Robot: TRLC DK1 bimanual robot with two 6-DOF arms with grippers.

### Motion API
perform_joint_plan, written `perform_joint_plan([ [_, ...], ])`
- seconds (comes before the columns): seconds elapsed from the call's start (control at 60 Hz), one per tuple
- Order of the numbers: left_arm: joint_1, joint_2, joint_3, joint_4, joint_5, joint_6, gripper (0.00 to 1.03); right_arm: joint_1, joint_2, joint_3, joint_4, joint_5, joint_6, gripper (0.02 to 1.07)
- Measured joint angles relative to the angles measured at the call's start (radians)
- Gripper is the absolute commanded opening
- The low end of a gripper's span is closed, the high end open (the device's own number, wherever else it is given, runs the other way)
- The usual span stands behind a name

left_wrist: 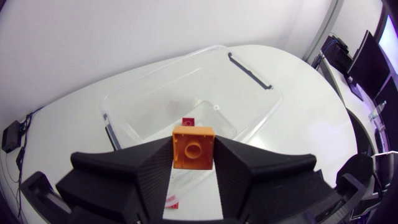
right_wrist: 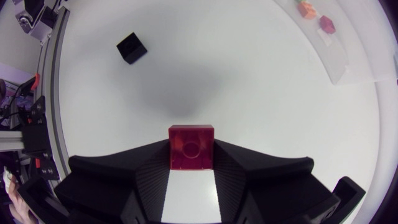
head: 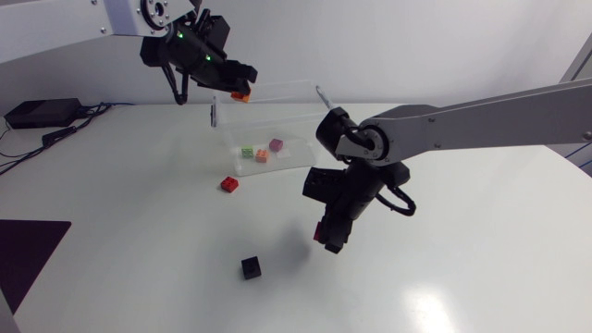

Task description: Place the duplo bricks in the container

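White desk (head: 481,259) carries the clear container (head: 287,102) at its far side. Left pincer (left_wrist: 193,163) is clamped on an orange brick (left_wrist: 193,146) above its rim; right pincer (right_wrist: 191,163) clamps a red brick (right_wrist: 191,146) near the black brick (head: 251,267). Bricks look light, rigid, slick; flat sides suit gripping.
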Motion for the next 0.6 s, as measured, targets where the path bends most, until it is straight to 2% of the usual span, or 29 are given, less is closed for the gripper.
perform_joint_plan([
  [0.1,-0.021,0.043,0.064,0.018,0.0,-0.023,0.35,-0.013,-0.041,0.016,-0.008,-0.019,0.004,0.22],
  [0.117,-0.023,0.047,0.071,0.024,0.001,-0.025,0.42,-0.016,-0.047,0.018,-0.008,-0.021,0.005,0.22],
  [0.2,-0.027,0.067,0.086,0.08,-0.011,-0.048,0.55,-0.03,-0.072,0.032,-0.01,-0.038,0.015,0.22],
  [0.233,-0.027,0.074,0.086,0.106,-0.029,-0.051,0.66,-0.037,-0.081,0.039,-0.01,-0.043,0.019,0.22],
  [0.267,-0.027,0.079,0.086,0.135,-0.037,-0.058,0.82,-0.043,-0.087,0.046,-0.009,-0.049,0.023,0.22],
  [0.3,-0.027,0.082,0.085,0.167,-0.052,-0.063,0.91,-0.048,-0.093,0.053,-0.01,-0.054,0.025,0.22],
  [0.317,-0.026,0.083,0.077,0.199,-0.058,-0.069,0.91,-0.053,-0.097,0.06,-0.01,-0.055,0.026,0.22],
  [0.333,-0.026,0.083,0.075,0.211,-0.063,-0.07,0.98,-0.055,-0.099,0.063,-0.009,-0.057,0.026,0.22],
  [0.417,-0.027,0.077,0.037,0.307,-0.093,-0.074,0.98,-0.068,-0.105,0.093,-0.009,-0.062,0.038,0.22],
  [0.6,-0.018,-0.003,-0.081,0.328,-0.126,-0.076,0.98,-0.089,-0.107,0.183,0.019,-0.084,0.087,0.22],
])
